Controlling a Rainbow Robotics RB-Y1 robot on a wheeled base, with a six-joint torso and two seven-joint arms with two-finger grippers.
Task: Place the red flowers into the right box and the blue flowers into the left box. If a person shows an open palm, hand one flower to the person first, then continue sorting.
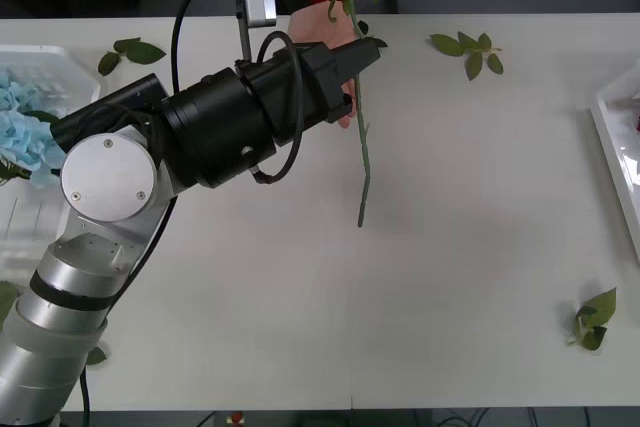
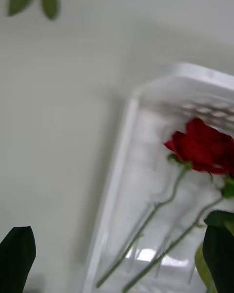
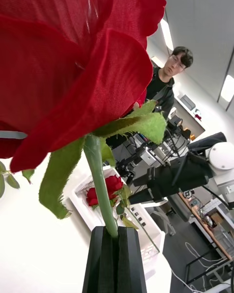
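Presently, at far edge of white table (image 1: 450, 197): left claw (image 1: 368, 51), black fingers clamped on thin green stem of artificial red rose (image 1: 362, 147), bloom past table edge, stem tip hanging toward table middle. Person's open hand (image 1: 318, 22) held out just beyond same claw. Left of table: white ribbed plastic tray (image 1: 40, 62) holding pale blue fluffy flower cluster (image 1: 25, 132). Right of table: white shallow tray (image 2: 161, 176) with red roses (image 2: 202, 146) inside. Right claw (image 2: 117, 261) above that tray, fingers wide apart, empty.
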